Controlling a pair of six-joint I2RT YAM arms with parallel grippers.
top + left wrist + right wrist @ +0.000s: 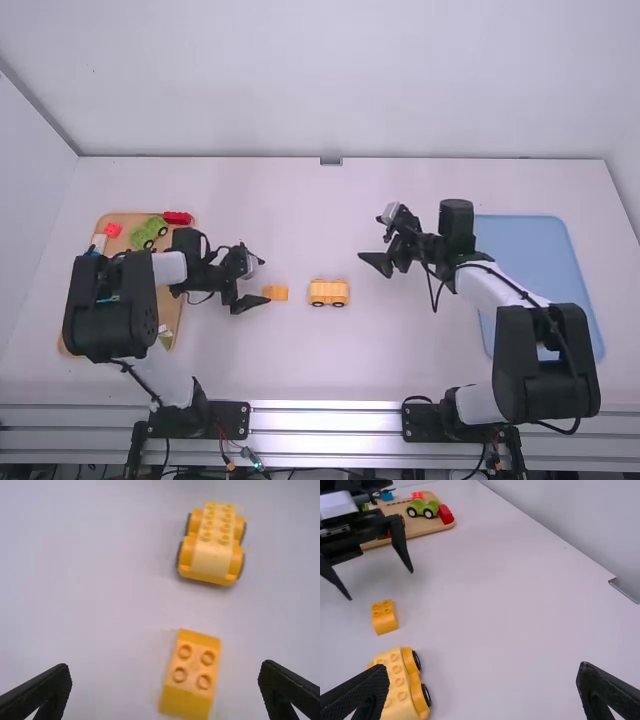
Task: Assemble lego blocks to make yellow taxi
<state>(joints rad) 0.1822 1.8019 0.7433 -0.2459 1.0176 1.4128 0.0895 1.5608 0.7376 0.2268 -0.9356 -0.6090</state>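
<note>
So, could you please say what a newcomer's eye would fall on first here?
Probably the yellow wheeled car, near the middle of the table. Then the yellow block beside it, close to the open left gripper. The blue tray, far right, stands out too.

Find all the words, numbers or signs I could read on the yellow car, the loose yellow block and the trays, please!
Yellow car: none that I can read.
Loose yellow block: none; any print on its bumps is too small to read.
Wooden tray: none that I can read.
Blue tray: none that I can read.
</note>
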